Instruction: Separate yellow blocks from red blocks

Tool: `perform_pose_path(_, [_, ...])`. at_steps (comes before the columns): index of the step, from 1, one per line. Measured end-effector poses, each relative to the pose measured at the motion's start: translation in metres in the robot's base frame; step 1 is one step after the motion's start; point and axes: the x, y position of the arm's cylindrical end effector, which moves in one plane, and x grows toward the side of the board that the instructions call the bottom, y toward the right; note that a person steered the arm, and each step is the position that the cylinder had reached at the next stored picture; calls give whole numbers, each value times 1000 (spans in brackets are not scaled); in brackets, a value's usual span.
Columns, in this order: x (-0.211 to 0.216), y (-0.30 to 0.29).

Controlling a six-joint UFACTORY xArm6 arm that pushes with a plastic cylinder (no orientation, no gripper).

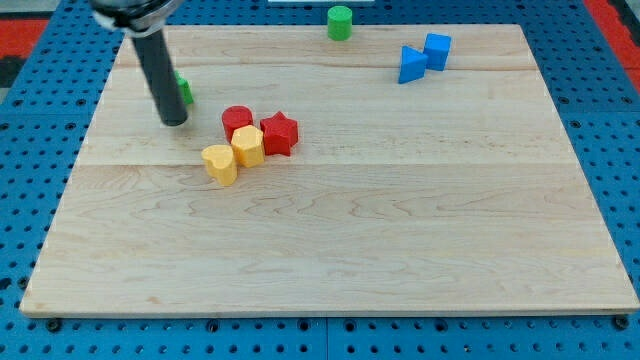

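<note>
My tip (174, 122), a bare rod with no jaws to open or close, stands left of the cluster: yellow plastic heart block (219, 163), yellow hexagonal block (248, 146), red round block (237, 120), red star block (279, 133), all touching. Light, rigid, likely slippery; push the yellows' upper faces.

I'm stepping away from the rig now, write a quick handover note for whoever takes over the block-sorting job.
My tip rests on the board to the view's left of the cluster, touching none of its four blocks; a green block sits half hidden behind the rod.
Cluster, all bunched close: red cylinder, red star, yellow hexagonal block, yellow heart.
Done: nothing separated yet.
Left: push the two yellows away from the two reds, probably toward the view's bottom.
</note>
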Motion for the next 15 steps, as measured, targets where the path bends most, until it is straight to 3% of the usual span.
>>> perform_pose_path(7, [6,15])
perform_pose_path(9, [43,51])
perform_pose_path(15, [8,251])
